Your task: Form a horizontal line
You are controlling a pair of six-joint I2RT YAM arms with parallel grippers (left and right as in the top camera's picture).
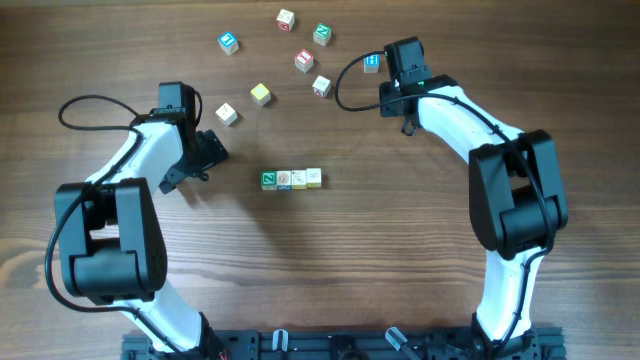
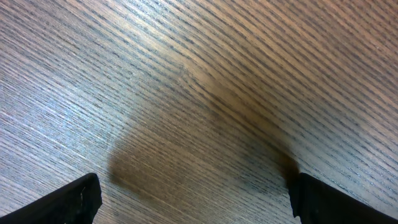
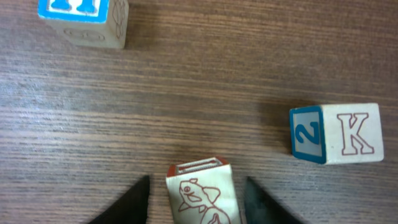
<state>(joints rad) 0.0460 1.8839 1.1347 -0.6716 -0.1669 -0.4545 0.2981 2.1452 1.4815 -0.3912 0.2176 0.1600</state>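
**Horizontal line (image 1: 292, 178) sitting mid-bench, right end effector (image 3: 198, 183) straddling a loose cube**

The horizontal line is lying at approx the ctr of the bench (image 1: 400, 250). It is four letter cubes set edge to edge, w/ the green-faced one at its left end and paler ones running right. Loose cubes are lying scattered well beyond it, incl. a yellow cube (image 1: 260, 94) and a red-topped cube (image 1: 304, 60). The right end effector is sitting among them, jaws part-spread either side of an animal-picture cube (image 3: 202, 196). Thin gaps are showing on both sides, so it is not pinching. A blue "2"/"K" cube (image 3: 336, 134) is lying nearby. The left end effector (image 2: 193, 202) is hovering left of the line, jaws spread wide over bare wood.
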